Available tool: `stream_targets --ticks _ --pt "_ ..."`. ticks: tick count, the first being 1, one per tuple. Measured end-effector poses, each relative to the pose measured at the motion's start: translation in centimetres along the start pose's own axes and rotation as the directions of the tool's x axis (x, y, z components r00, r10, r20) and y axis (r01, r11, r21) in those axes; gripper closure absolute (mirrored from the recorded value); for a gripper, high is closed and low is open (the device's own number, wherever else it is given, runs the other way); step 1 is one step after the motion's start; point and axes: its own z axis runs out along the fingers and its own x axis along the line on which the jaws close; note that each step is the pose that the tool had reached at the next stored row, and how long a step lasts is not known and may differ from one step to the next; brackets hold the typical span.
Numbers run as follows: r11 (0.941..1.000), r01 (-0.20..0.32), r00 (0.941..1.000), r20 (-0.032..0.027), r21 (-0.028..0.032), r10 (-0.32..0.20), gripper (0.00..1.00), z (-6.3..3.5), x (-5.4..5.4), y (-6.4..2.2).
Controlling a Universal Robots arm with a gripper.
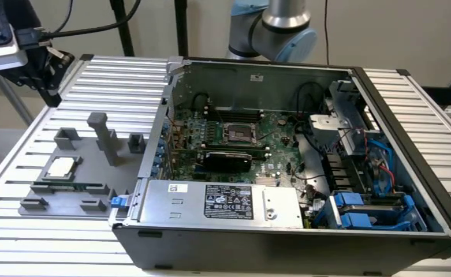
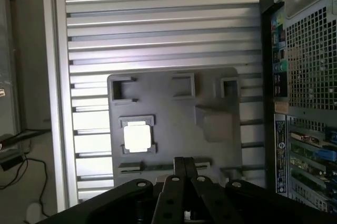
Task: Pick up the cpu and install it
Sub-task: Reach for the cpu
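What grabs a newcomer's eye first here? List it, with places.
The open computer case dominates the exterior view's centre and right, exposing its motherboard and black socket frame. On the exterior view's left, the cpu shines pale on a grey fixture tray, beside a green memory stick. The gripper hangs empty over that tray.

This is a robotics lab. The work surface is a ribbed aluminium tabletop (image 1: 117, 81) of slotted profile, the sort built for test rigs. A desktop computer case (image 1: 287, 254) lies open on it, its motherboard (image 1: 275, 130) bare. Beside the case, toward the tabletop's edge on the exterior view's left, sits a grey fixture plate (image 1: 94, 173) with moulded holders. An industrial robot arm (image 1: 283, 26) rises behind the tabletop's far edge, with black poles (image 1: 121, 23) and cables against a plain wall (image 1: 395, 34)
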Motion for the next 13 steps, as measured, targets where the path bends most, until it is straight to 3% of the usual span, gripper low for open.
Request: stream_targets --ticks 10,13 --pt "1.0 0.0 1.0 0.0 0.0031 0.0 0.89 1.61 4.5 -0.35" --pt "1.0 0.0 1.0 -0.0017 0.0032 0.0 0.89 1.69 4.7 -0.37"
